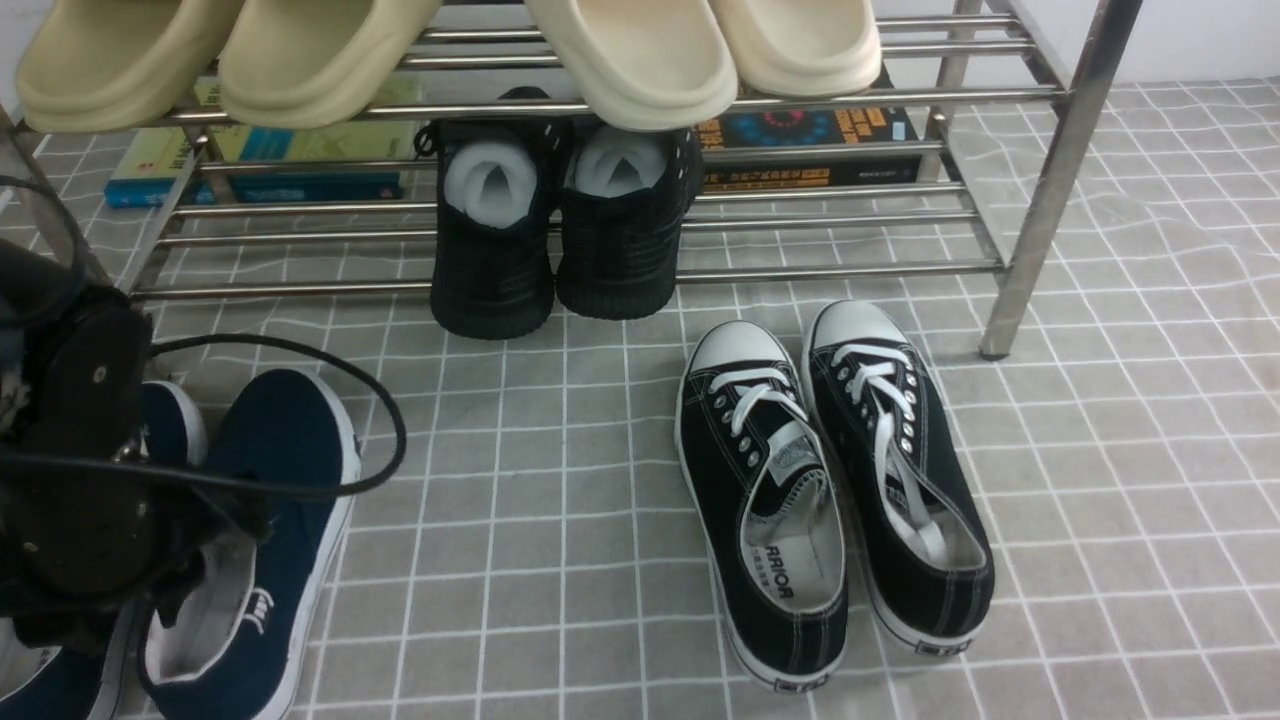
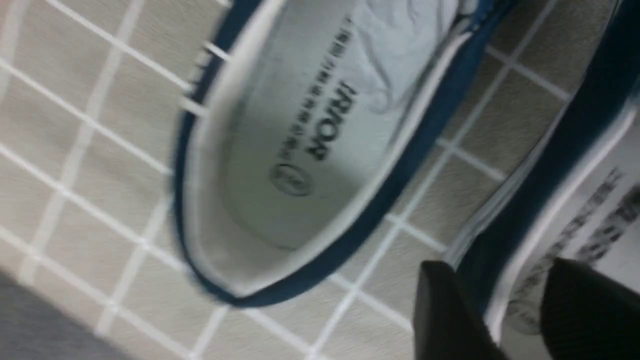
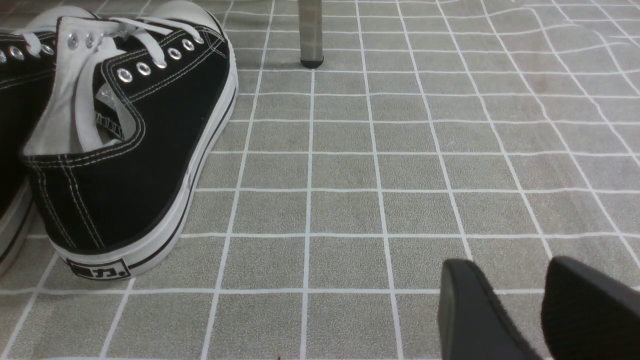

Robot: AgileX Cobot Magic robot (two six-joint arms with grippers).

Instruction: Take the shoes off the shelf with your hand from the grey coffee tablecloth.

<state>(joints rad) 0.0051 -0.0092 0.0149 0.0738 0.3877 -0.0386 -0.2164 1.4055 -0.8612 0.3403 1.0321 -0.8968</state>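
The two navy-blue shoes lie side by side on the grey grid tablecloth (image 1: 560, 480) at the front left, in front of the silver shelf (image 1: 800, 95). One shoe (image 1: 270, 470) shows well; the other (image 1: 60, 680) is mostly hidden under my left arm. In the left wrist view my left gripper (image 2: 515, 300) straddles the collar of one navy shoe (image 2: 575, 150), with one finger outside and one inside. The jaws are apart, with insole showing between them. The other navy shoe (image 2: 310, 150) lies beside it. My right gripper (image 3: 520, 300) is open and empty just above the cloth (image 3: 400, 170).
Black lace-up sneakers (image 1: 830, 480) lie on the cloth at centre right, close to my right gripper (image 3: 120, 150). Black knit shoes (image 1: 555, 230) sit on the lower tier, beige slippers (image 1: 640, 60) on the upper tier. Books (image 1: 810, 140) lie behind. A shelf leg (image 1: 1040, 200) stands at the right.
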